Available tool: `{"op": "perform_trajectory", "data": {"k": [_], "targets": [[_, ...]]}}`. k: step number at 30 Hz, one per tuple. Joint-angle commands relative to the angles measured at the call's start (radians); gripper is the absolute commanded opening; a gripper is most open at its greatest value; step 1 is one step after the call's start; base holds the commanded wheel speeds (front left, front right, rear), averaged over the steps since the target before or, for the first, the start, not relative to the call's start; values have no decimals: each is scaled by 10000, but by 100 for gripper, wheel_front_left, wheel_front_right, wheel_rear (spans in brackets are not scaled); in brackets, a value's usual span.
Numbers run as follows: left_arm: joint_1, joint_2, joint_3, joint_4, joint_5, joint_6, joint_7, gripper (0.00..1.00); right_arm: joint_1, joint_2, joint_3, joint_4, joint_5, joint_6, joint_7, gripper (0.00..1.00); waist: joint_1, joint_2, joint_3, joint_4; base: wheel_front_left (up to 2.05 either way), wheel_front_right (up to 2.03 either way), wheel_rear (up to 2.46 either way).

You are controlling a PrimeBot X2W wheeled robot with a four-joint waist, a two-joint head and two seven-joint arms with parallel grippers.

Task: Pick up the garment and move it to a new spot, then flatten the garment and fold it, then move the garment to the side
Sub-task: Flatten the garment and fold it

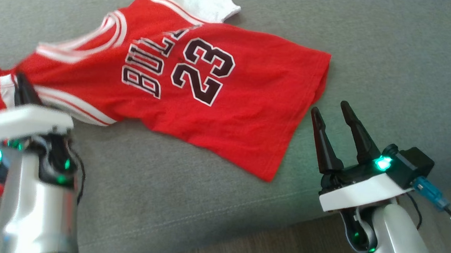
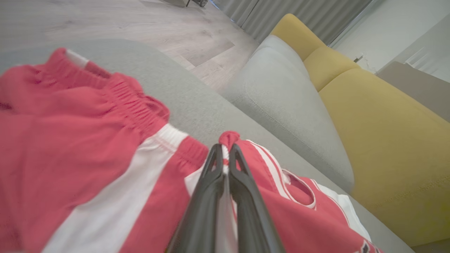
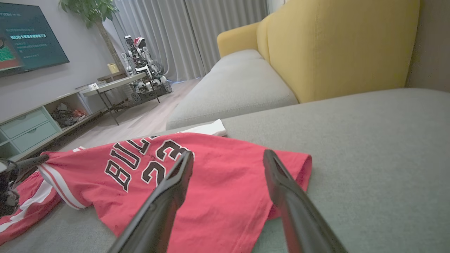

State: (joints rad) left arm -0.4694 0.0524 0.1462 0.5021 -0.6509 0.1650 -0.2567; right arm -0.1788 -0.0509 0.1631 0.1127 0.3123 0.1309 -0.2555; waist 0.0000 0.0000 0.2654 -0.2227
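Both low: left gripper (image 2: 226, 149) pinches jersey (image 1: 226, 103) shoulder; right gripper (image 1: 330, 107) spread beside hem.

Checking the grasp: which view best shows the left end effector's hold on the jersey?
Left wrist view: the left end effector pinches the jersey up close. Head view shows it blurred from behind; right wrist view, tiny at the edge.

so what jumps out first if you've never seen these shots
The red jersey marked 23, spread across the grey cushion, dominates the head view. The left hand is pinched shut on a fold of it at that view's left, next to red shorts; the right hand hovers open just off its hem corner.
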Motion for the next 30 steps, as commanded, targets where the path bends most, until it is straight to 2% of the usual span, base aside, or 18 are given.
{"op": "perform_trajectory", "data": {"k": [1,9,10,12,15,22,27,30], "targets": [[258,175,401,-612,115,-131,-50,0,-386,7,134,-108,177,-2,-63,100,0,0,-3,158,0,0,0],[1331,-10,353,-2129,544,-679,-51,0,-320,7,390,1402,514,-2,-63,100,0,0,-35,838,0,0,0],[1394,-14,266,-2275,529,-708,-51,100,-293,7,503,1617,504,-2,-63,100,0,0,-33,905,0,0,0],[1506,-17,-84,-2519,567,-789,-51,100,-270,7,658,1980,455,-2,-63,100,0,0,-42,1032,0,0,0],[1763,-19,-556,-3012,1229,-680,-51,100,-289,7,664,2299,493,-2,-63,100,0,0,-89,1210,0,0,0],[2995,-20,-1563,-4459,3104,-97,-51,100,-558,7,61,2991,143,-2,-63,100,0,0,-191,1642,0,0,0],[3831,-21,-2563,-5265,3877,335,-51,100,-1017,7,-573,3985,46,-2,-63,100,0,0,-243,2041,0,0,0],[4108,-21,-3123,-5581,4212,551,-51,100,-1436,7,-591,4769,311,-2,-63,100,0,0,-259,2219,0,0,0]]}}
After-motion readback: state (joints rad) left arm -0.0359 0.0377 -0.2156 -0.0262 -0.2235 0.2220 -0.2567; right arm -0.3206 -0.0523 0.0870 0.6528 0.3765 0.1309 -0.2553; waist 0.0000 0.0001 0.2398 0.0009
